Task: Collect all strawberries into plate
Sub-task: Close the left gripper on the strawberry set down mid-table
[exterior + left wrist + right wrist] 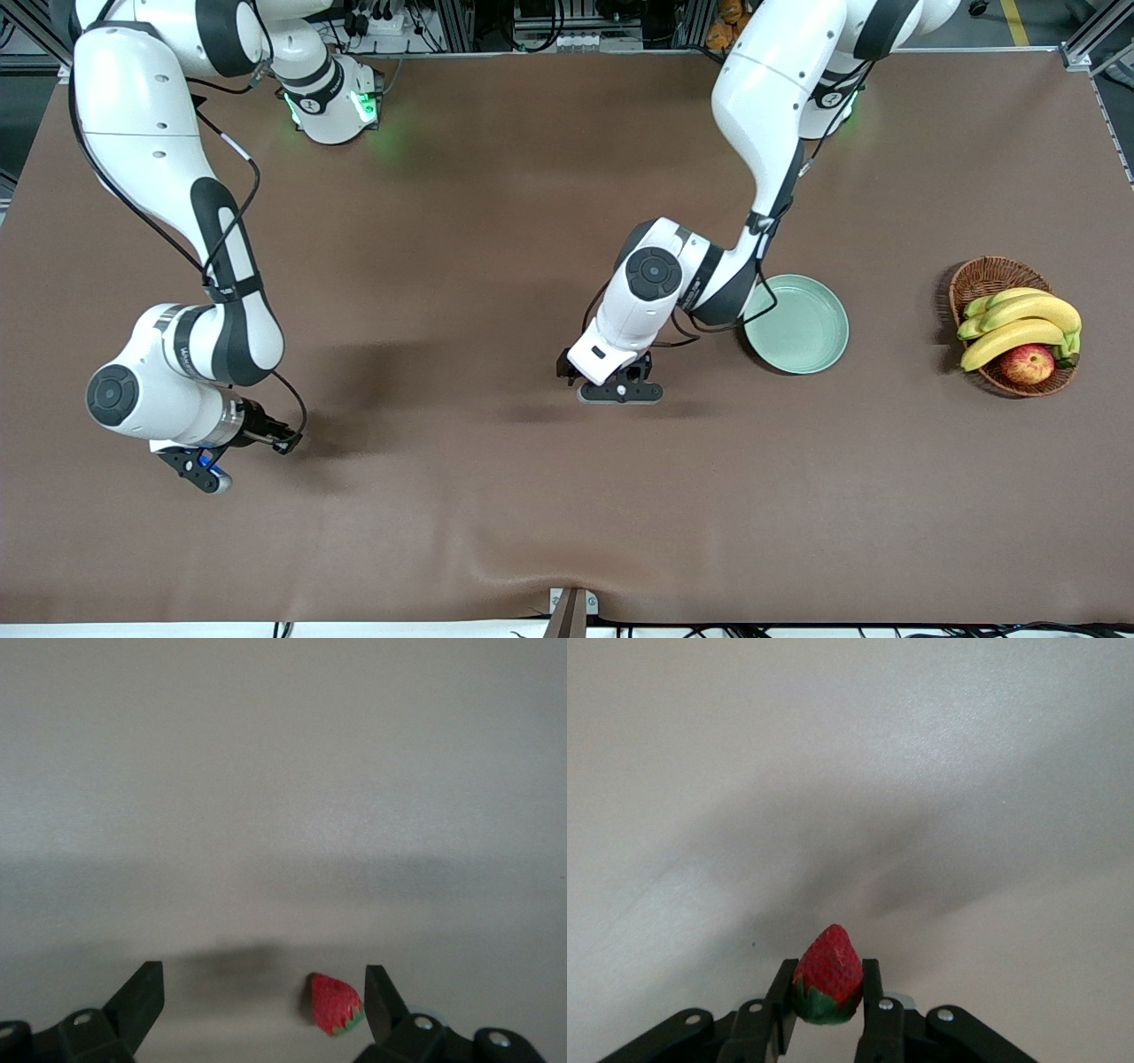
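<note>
My right gripper (827, 971) is shut on a red strawberry (828, 973), whose green cap sits between the fingers and whose tip points outward. In the front view this gripper (204, 471) is low over the brown table near the right arm's end, and it hides its berry. My left gripper (261, 985) is open and low over the table, with a second strawberry (335, 1004) lying between its fingers, close to one of them. In the front view the left gripper (620, 390) is beside the pale green plate (802, 341), which holds nothing.
A wicker basket (997, 270) with bananas (1019, 321) and an apple (1028, 364) stands toward the left arm's end of the table. A small bracket (571, 610) sits at the table edge nearest the front camera.
</note>
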`<control>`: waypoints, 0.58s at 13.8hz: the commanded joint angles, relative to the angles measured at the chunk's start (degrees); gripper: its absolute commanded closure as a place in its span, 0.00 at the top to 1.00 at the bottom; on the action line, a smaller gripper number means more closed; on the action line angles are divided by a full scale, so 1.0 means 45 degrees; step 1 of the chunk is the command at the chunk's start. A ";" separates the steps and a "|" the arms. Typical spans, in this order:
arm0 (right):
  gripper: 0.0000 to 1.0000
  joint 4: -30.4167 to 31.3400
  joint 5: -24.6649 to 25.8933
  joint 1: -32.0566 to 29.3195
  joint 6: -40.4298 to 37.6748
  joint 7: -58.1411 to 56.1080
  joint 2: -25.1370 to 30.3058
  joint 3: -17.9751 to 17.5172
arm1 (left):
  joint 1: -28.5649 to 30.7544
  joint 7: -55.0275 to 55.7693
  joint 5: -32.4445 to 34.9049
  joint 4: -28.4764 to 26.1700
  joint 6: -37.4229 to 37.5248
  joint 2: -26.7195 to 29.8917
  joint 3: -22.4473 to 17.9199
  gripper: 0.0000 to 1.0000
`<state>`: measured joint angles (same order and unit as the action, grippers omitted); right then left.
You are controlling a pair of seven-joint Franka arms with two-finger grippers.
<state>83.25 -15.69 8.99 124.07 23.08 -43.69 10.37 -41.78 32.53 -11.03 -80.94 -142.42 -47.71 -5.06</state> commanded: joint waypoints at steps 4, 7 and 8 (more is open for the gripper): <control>0.06 -0.0822 -0.0321 -0.0142 -0.1357 -0.0285 0.0217 -0.0642 | -0.0755 0.0135 -0.0185 0.0466 -0.0673 -0.0628 -0.0145 1.00; 0.06 -0.1467 -0.0340 -0.0162 -0.2218 -0.0811 0.0217 -0.0702 | -0.0970 0.0057 -0.0185 0.0466 -0.0969 -0.0824 -0.0145 1.00; 0.06 -0.1507 -0.0399 -0.0181 -0.2239 -0.0890 0.0217 -0.0799 | -0.1028 0.0056 -0.0185 0.0466 -0.0969 -0.0882 -0.0145 1.00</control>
<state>77.26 -16.17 9.02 115.74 21.18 -43.51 7.80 -45.61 32.62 -11.03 -80.68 -146.20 -50.14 -4.98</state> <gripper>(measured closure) 0.674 0.000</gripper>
